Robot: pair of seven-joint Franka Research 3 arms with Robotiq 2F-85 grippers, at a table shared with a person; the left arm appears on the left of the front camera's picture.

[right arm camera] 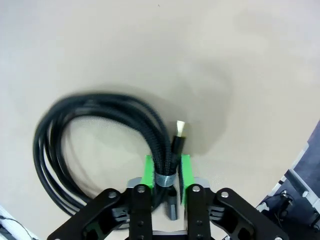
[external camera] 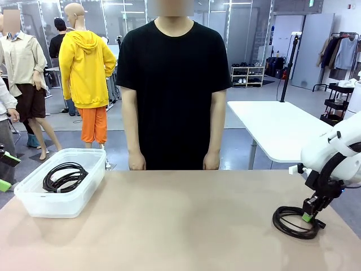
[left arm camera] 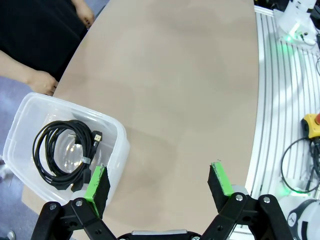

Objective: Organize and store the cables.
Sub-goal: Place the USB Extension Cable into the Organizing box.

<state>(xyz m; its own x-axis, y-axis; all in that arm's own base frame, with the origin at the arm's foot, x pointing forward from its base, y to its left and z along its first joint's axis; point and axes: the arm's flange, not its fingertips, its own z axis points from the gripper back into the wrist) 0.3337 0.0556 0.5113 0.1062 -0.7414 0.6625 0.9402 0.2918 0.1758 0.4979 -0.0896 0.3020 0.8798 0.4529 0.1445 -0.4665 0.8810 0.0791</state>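
Coil on table [right arm camera: 100, 145]: I see a black cable wound in a round coil, lying flat on the tan table [external camera: 186, 226] near its right edge on my side; a silver-tipped plug sticks up beside the bundle.
Right gripper [right arm camera: 168, 172]: my right fingers are closed around the coil's strands where a small grey tie binds them, green pads pressed on both sides. In the front view it stands over the coil [external camera: 294, 220] with the gripper [external camera: 309, 214] down on its right part.
Coil in bin [left arm camera: 65, 154]: a second black cable, wound and tied, lies inside the clear plastic bin [external camera: 34, 200], its plug pointing toward the bin's middle.
Bin: sits on the table's left side, well apart from the other coil.
Left gripper [left arm camera: 157, 180]: my left jaws stand wide apart with nothing between them, hovering above the table just beside the bin.
Person [external camera: 174, 84]: stands at the far edge in a black T-shirt, both hands hanging at the table's rim.
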